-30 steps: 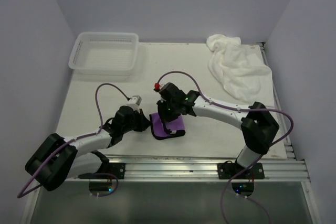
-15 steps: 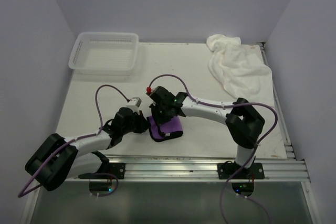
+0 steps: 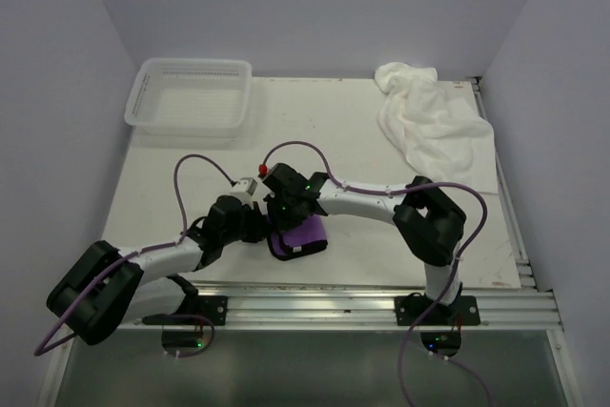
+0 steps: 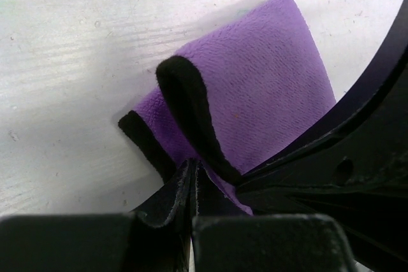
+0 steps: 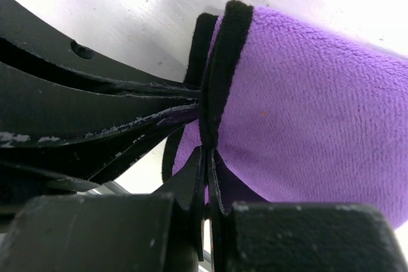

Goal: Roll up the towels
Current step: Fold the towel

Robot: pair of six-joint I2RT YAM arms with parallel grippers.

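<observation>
**Two claws pinch one towel's dark hem over the near middle of the table.**

The left claw and the right claw are each clenched on the black trim of the purple towel, their tips close beside each other. The folded cloth bulges ahead and to the right of either pair of fingertips, and its long axis seems to run crosswise between the two claws. The left arm lies low, reaching in from its base. The right arm is bent sharply at the elbow, wrist pointing leftward. The white towel lies crumpled well apart, far beyond the right claw, so that arm looks the nearer one for it.
</observation>
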